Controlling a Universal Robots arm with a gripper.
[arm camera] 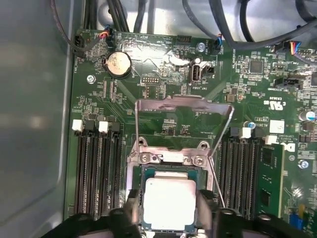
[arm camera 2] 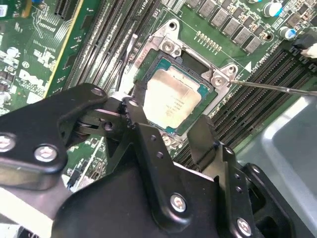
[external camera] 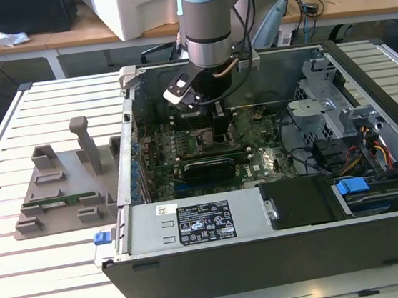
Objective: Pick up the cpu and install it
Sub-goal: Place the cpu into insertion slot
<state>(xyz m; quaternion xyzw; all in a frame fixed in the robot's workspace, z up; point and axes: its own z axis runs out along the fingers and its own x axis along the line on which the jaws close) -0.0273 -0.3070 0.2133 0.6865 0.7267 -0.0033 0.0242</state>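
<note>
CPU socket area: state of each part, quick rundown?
cpu, lying flat in the socket, metal top up.
socket bracket, swung open.
memory stick, standing in a slot.
gripper, low over the cpu; it grips nothing.

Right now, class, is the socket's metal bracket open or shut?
Open: in the first wrist view the bracket stands swung up, leaving the cpu uncovered.

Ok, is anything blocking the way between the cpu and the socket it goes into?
Nothing visible does. In the first wrist view the cpu lies within the socket frame, and the metal bracket is flipped open, off the socket, on the side of the coin battery.
</note>
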